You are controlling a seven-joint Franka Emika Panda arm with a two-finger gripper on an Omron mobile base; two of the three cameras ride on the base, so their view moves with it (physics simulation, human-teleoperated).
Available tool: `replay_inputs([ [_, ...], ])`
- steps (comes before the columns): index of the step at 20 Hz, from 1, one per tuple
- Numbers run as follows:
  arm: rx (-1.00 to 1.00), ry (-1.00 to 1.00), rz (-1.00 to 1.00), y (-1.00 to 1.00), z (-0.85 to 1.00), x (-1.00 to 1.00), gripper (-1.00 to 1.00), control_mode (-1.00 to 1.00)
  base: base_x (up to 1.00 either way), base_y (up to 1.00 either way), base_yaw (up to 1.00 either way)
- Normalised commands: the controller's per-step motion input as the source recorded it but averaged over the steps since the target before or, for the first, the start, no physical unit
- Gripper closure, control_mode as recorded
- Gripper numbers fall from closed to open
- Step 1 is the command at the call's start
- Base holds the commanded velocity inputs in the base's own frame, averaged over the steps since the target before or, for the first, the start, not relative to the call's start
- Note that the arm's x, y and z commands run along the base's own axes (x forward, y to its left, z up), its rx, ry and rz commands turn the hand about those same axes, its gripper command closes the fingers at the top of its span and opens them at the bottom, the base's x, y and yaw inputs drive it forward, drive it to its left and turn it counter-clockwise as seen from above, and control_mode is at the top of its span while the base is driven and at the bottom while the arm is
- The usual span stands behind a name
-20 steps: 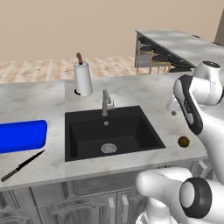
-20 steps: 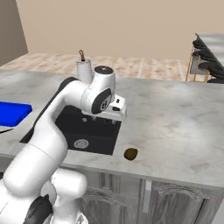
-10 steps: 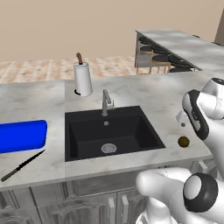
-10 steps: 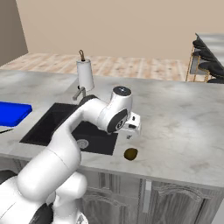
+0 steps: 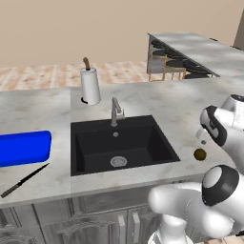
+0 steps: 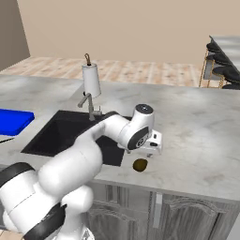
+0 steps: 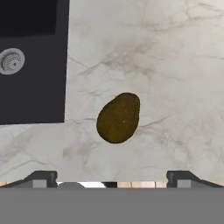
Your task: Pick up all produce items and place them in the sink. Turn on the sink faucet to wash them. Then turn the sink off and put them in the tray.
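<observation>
My gripper (image 6: 151, 151) hung with its jaws spread wide, empty, just above the produce item (image 7: 118, 117), which lay on the counter (image 7: 175, 65) beside the sink (image 7: 30, 65). I judged a straight descent, centred across its narrower width, best.

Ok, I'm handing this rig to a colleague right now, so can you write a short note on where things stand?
Gripper: open, holding nothing, poised above the produce item.
Produce item: a brownish-yellow piece lying on the counter, just right of the sink, near the front edge; untouched.
Sink: nothing in it but the drain; no water seen running from the faucet.
Tray: blue, on the counter left of the sink, with a knife in front of it.
Done: the approach.
Left: grasp the item, drop it in the sink, run the faucet, shut it off, move the item to the tray.
</observation>
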Motion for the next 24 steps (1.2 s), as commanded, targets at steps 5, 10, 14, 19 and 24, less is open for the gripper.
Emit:
replay_inputs([
  [5, 0.0, 0.08, 0.0, -0.2, -0.31, 0.35, -1.0, -1.0, 0.0, 0.0, 0.0],
  [10, 0.0, 0.01, 0.0, 0.0, -0.22, 0.18, -1.0, -1.0, 0.0, 0.0, 0.0],
  [14, 0.0, 0.0, 0.0, 0.0, -0.19, 0.0, -1.0, -1.0, 0.0, 0.0, 0.0],
  [19, -0.01, 0.0, 0.0, 0.11, -0.22, 0.0, -1.0, -1.0, 0.0, 0.0, 0.0],
  [24, 0.0, 0.0, 0.0, 0.05, -0.2, 0.0, -1.0, -1.0, 0.0, 0.0, 0.0],
])
